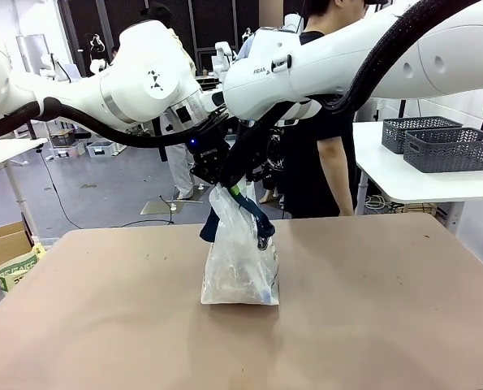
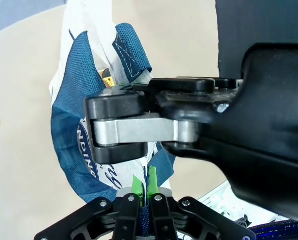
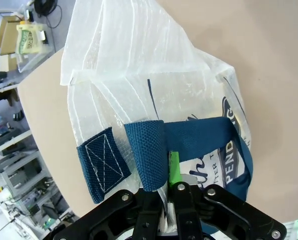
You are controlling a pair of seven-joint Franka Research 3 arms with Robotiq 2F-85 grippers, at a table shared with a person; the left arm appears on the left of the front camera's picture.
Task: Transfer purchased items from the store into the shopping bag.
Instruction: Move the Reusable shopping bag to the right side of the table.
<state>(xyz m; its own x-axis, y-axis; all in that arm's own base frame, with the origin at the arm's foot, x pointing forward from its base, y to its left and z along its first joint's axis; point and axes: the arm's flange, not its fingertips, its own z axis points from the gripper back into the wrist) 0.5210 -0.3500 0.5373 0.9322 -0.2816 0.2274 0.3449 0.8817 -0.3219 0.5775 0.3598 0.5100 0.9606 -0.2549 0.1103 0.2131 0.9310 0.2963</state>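
The shopping bag (image 1: 239, 268) stands upright near the middle of the table (image 1: 371, 325), its long axis vertical, hanging straight below both claws. The left claw (image 2: 144, 186) is pinched shut on the bag's top edge, and the right claw (image 3: 170, 172) is clamped on a navy strap (image 3: 199, 137) (they meet almost touching above the mouth). Neither arm is nearer; any lift goes straight up.

The shopping bag (image 1: 239, 272) stands mid-table (image 1: 371, 325), both grippers meeting at its top, a person (image 1: 322, 146) behind it, and two baskets (image 1: 436, 142) on a side table to the far right.
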